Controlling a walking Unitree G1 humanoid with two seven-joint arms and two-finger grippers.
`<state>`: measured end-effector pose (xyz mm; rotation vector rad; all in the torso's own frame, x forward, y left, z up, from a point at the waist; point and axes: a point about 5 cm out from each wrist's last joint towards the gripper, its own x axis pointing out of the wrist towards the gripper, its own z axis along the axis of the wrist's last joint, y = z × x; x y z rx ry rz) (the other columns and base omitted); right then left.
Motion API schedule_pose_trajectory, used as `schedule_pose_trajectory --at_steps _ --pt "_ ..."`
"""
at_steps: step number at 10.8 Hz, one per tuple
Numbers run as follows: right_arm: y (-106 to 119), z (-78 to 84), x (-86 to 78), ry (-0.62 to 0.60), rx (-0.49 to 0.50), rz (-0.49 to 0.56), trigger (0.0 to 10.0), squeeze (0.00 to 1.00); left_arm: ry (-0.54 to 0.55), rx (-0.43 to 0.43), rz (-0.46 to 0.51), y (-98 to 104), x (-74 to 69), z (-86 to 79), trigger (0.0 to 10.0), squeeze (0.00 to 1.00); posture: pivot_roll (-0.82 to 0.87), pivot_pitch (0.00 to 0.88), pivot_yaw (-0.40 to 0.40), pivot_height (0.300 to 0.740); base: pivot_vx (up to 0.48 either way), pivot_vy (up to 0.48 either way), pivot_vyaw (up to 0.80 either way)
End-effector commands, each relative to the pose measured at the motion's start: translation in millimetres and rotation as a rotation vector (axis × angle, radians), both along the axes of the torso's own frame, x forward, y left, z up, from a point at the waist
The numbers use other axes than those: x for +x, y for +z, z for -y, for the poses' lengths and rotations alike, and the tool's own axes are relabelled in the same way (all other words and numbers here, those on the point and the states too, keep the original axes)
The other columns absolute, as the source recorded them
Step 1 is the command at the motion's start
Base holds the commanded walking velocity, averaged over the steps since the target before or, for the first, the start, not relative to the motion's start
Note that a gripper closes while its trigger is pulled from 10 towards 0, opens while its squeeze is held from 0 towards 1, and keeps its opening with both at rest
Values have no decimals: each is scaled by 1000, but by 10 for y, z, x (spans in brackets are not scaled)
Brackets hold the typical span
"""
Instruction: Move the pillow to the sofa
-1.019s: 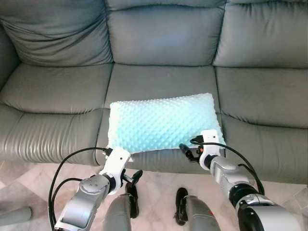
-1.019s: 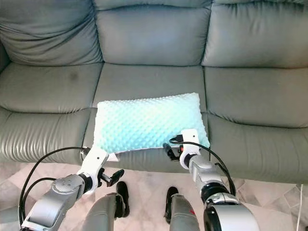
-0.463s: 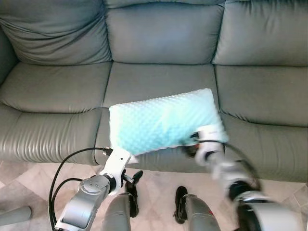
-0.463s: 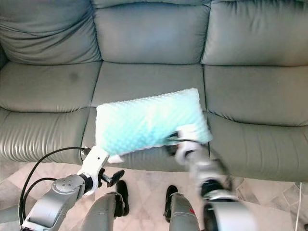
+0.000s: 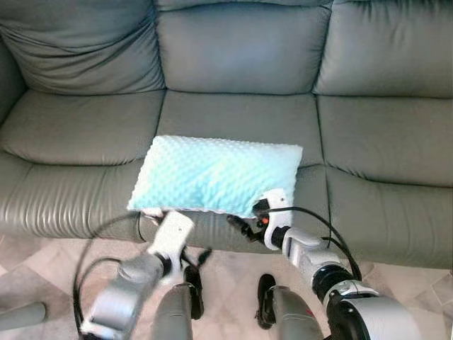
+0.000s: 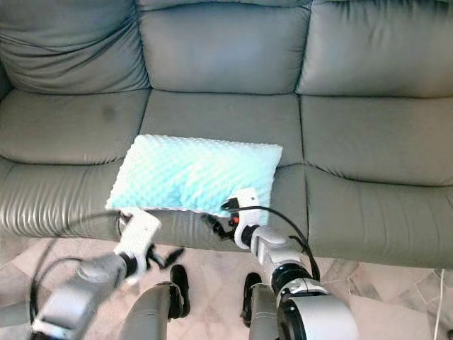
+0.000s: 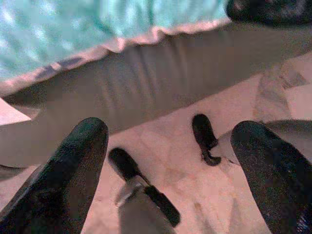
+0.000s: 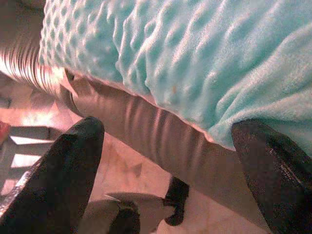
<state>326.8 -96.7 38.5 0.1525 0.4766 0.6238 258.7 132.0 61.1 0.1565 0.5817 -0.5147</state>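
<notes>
Sitting across the top and middle of the frame is the big grey sofa (image 5: 233, 120), with three seat cushions. The soft blue pillow (image 5: 212, 176) lies on the middle seat, near the center of the frame. Its front edge hangs a little over the front of the seat.

The right claw (image 5: 244, 227) is low and just right of center, right under the pillow's front corner. Its two black fingers are spread wide apart and hold nothing. The left claw (image 5: 195, 261) is at the lower left, blurry, up near the front edge of the seat. Its fingers are spread apart too and hold nothing.

I think the pillow is already where it should be. But it could slide off the front, because the seat is smooth and the edge hangs out. A bump from the right claw could knock it down.

The right wrist view shows the pillow's bumpy skin (image 8: 195, 63) up close, and one finger (image 8: 273, 170) touching or almost touching its edge. The eye views are too far away to show that. The left wrist view shows the robot's dark feet (image 7: 204, 139) on the floor.
</notes>
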Motion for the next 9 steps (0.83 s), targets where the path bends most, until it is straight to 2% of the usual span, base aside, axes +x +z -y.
schedule_pose_trajectory --at_steps 1,2,4,6,7,8,9 --pt "-86 28 -61 6 -48 -16 10000 0 16 16 -51 -108 -102 -66 10000 0 46 398 61 740 0 0 0" --pt "-127 142 -74 -12 -128 -5 10000 0 15 16 -52 -117 -114 -54 10000 0 40 393 61 740 0 0 0" --pt "-239 404 -142 -37 -348 22 10000 0 13 10 -45 -104 -93 -26 10000 0 30 388 59 740 0 0 0" --pt "-249 625 -154 -169 -391 41 10000 0 12 12 -37 -101 -53 -27 10000 0 14 379 60 740 0 0 0" --pt "-247 768 -156 -278 -411 42 10000 0 7 13 -35 -109 -42 -10 10000 0 7 369 61 740 0 0 0" --pt "-254 873 -171 -338 -405 31 10000 0 2 15 -31 -112 -30 8 10000 0 7 360 65 740 0 0 0" --pt "-270 909 -186 -340 -417 18 10000 0 2 23 -28 -113 -24 7 10000 0 8 358 66 740 0 0 0"
